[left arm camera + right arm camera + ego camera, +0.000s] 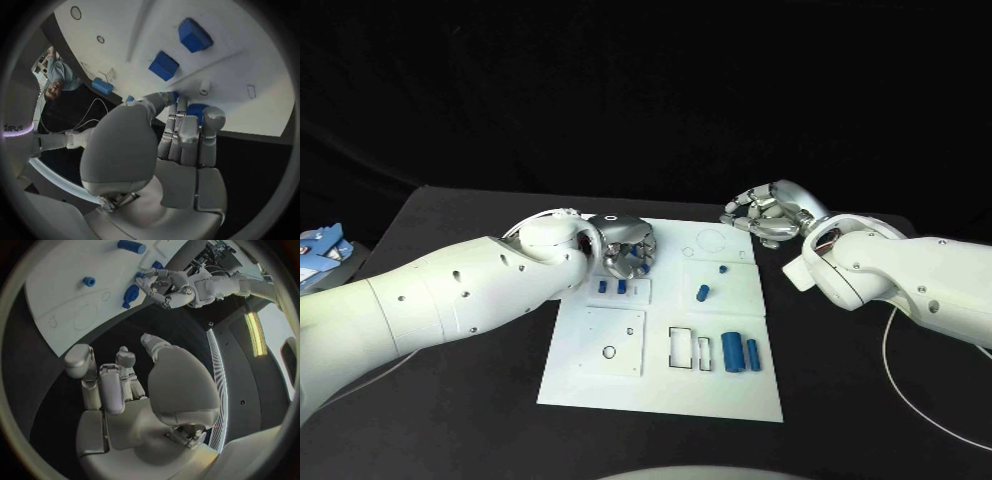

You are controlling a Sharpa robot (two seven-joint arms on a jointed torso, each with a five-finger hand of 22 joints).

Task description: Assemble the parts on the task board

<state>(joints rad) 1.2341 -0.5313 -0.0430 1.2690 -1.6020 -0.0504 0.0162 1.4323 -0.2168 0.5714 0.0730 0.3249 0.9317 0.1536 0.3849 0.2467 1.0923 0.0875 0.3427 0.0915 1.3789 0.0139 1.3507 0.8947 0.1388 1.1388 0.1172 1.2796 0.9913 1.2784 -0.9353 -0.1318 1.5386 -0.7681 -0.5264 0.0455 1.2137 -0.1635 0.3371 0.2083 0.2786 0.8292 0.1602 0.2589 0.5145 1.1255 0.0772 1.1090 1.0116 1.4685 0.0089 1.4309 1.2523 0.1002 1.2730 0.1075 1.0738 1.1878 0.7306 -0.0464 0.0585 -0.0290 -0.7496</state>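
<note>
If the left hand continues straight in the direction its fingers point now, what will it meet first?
Probably the task board. In the left wrist view, the left hand has its fingers reaching over the board's edge, a small blue part just beyond them. How far above it they are is unclear.

Pretty dim all round, dark backdrop swallowing the edges, only the white task board point(661, 385) catches light, wrist views bend hard.

blue part point(195, 111) half hidden behind left hand point(181, 135) fingers
</note>
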